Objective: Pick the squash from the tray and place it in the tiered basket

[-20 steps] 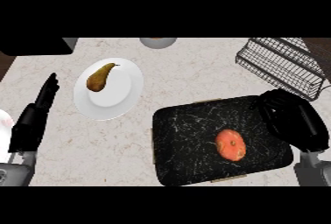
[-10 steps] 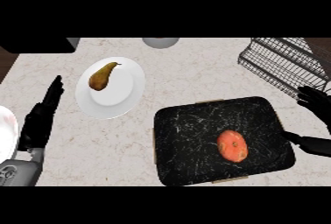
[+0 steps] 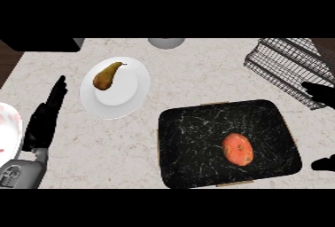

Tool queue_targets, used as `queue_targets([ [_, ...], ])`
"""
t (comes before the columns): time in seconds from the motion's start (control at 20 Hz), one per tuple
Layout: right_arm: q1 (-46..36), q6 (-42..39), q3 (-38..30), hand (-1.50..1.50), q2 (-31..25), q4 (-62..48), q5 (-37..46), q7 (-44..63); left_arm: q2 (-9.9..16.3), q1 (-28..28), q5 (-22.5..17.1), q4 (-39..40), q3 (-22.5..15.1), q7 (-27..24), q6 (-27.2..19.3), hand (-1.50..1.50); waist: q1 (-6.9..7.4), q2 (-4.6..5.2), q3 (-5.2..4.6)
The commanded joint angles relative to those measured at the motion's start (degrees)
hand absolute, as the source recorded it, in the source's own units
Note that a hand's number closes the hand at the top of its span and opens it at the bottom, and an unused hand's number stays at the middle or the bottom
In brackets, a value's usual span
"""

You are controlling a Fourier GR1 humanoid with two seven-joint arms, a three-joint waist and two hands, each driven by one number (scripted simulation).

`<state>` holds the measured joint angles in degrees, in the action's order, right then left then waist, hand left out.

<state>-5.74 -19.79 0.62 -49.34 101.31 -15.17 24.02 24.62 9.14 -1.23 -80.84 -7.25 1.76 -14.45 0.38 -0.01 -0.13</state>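
Head view: squash [image 3: 237,149] on tray [image 3: 196,133], pear [image 3: 106,76] on plate [image 3: 127,95] nearby.

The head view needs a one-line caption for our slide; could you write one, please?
Orange squash on the black tray, wire tiered basket at upper right, right robot hand at the edge.

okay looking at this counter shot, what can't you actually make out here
- Right hand: head view, mostly cut off by the right edge; only dark fingertip parts show, so its pose is unclear.
- Tiered basket: cut by the top and right edges; its tiers cannot be told apart.
- Grey round object: cut by the top edge; what it is stays unclear.
- White and red item: cut by the left edge, unidentifiable.
- Squash: its underside on the tray is hidden.
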Motion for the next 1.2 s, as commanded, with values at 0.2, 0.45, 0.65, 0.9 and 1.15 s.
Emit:
queue_targets([
  [0.2, -12.25, -2.69, 6.42, -1.50, 2.76, 1.29, 1.09, 18.86, -0.44, -3.03, 1.90, -5.15, 0.31, 1.41, 1.08, 0.00, 0.46, -0.01, 0.10],
  [0.45, -18.33, -1.15, 13.86, -1.50, 9.75, -0.40, 3.52, 29.72, -1.90, 1.69, 0.68, 2.57, 2.87, -0.90, 3.00, 0.00, 0.42, 0.14, 0.06],
  [0.65, -20.28, -5.29, 13.98, -1.50, 11.84, -4.94, 4.95, 31.13, -2.68, 1.77, 3.28, -1.64, 2.02, 3.58, 1.98, 0.00, 0.27, 0.06, 0.11],
  [0.9, -15.68, -5.29, 17.20, -1.50, 12.63, 2.62, 6.60, 36.42, -0.91, 0.28, 3.59, -4.07, 3.89, 3.37, 3.61, 0.00, -0.25, -0.12, 0.10],
  [1.15, -12.03, -6.50, 16.11, -1.50, 14.83, 1.35, 12.11, 32.16, -3.90, -2.29, 5.61, -5.83, 3.50, 4.01, 3.62, 0.00, -0.23, -0.04, 0.13],
])
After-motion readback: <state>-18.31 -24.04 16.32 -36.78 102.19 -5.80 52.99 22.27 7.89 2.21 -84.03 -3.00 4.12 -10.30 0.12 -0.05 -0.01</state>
